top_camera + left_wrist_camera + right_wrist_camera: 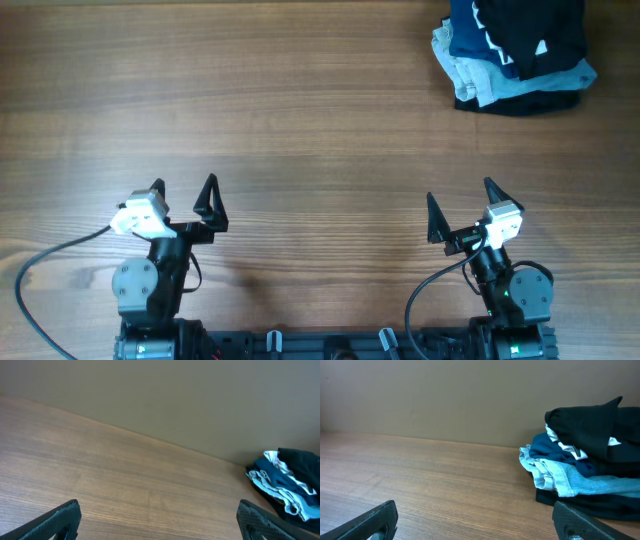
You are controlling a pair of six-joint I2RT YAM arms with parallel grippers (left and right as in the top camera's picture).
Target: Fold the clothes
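Note:
A black garment (545, 25) lies crumpled on top of a clothes pile at the far right corner of the table; its collar does not show. It also shows in the right wrist view (590, 422) and at the right edge of the left wrist view (302, 462). My left gripper (184, 192) is open and empty near the front left, far from the pile; in its own view (160, 520) only bare wood lies between the fingers. My right gripper (460, 200) is open and empty at the front right (475, 520), short of the pile.
In the pile, a navy garment with white lettering (555, 447) and pale blue-grey fabric (490, 80) lie under the black one, with more black fabric (585, 502) at the bottom. The wooden table (300, 110) ends at a plain wall (445, 395) behind.

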